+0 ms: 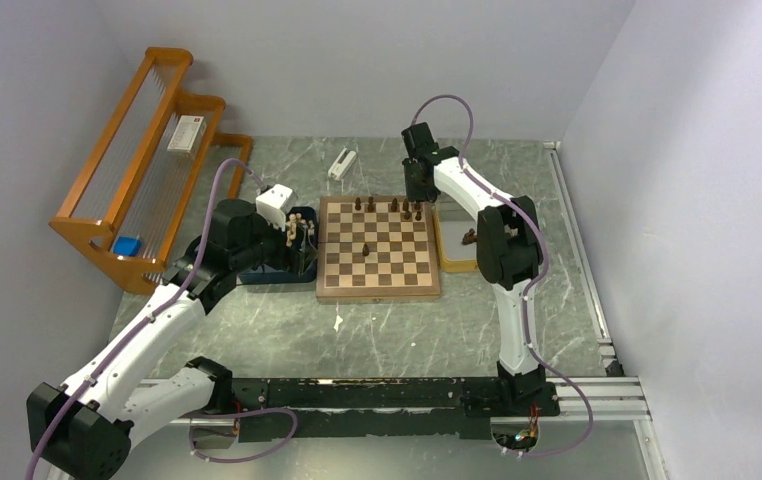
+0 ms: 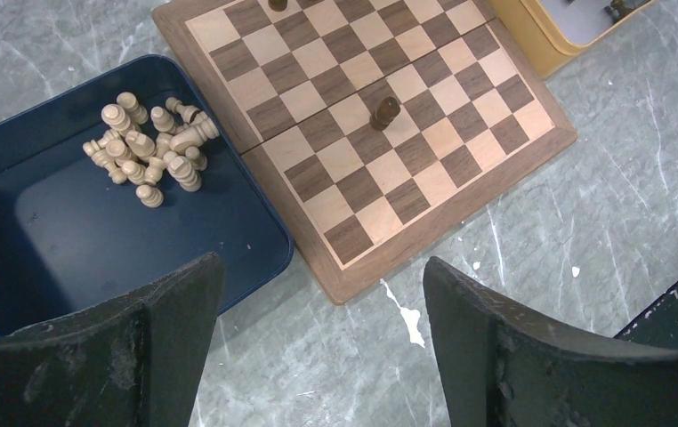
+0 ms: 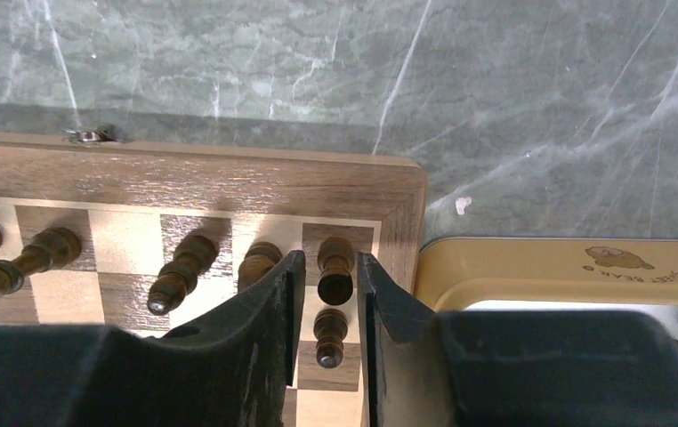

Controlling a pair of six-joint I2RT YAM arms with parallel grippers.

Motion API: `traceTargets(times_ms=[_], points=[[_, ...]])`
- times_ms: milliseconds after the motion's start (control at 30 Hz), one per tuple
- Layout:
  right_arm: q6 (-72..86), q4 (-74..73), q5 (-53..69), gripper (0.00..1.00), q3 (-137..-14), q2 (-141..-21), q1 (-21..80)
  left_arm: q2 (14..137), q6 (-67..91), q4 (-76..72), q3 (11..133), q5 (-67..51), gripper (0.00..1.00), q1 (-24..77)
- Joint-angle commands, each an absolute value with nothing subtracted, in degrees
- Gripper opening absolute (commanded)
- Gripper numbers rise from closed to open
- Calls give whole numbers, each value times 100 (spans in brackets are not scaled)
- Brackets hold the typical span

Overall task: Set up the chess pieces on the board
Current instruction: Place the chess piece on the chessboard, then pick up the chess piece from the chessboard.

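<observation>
The board (image 1: 377, 290) lies mid-table. Several dark brown pieces (image 1: 394, 204) stand along its far rows, and one dark piece (image 1: 364, 249) stands alone mid-board (image 2: 385, 111). My right gripper (image 3: 331, 262) is at the board's far right corner (image 1: 417, 185). Its fingers stand narrowly open on either side of a dark piece (image 3: 335, 276) on the corner square, with small gaps showing. A dark pawn (image 3: 328, 334) stands just in front of it. Cream pieces (image 2: 153, 147) lie heaped in the dark blue tray (image 2: 68, 240). My left gripper (image 2: 322, 267) is wide open and empty above the table, by the board's near left corner.
A yellow tray (image 1: 454, 262) with a few dark pieces (image 1: 469, 237) sits against the board's right side. An orange wooden rack (image 1: 147, 150) stands at the far left. A small white object (image 1: 342, 163) lies behind the board.
</observation>
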State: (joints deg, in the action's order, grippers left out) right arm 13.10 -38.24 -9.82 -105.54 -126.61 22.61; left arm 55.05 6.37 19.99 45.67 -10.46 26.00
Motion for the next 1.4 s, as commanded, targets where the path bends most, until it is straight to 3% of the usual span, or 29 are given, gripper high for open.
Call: traceTargets(times_ms=[0, 300, 533, 767, 900, 1367], points=[[1397, -3872, -969, 32, -10806, -12657, 2275, 5399, 554, 2048, 4614, -925, 87, 2632], [1444, -3886, -1007, 36, -10552, -11968, 2264, 5407, 654, 2074, 4699, -649, 89, 2637], [1761, -3069, -650, 40, -8839, -10320, 2296, 6171, 907, 2326, 5272, -629, 87, 2633], [1940, -2435, -434, 52, -7165, -8593, 2318, 7025, 1031, 2154, 5853, -992, 82, 2743], [2015, -2162, -303, 70, -6422, -7678, 2318, 7641, 1158, 2118, 6282, -565, 80, 3113], [2003, -1878, -25, 76, -5172, -5786, 2320, 9434, 1800, 1627, 6808, 498, 67, 4282]])
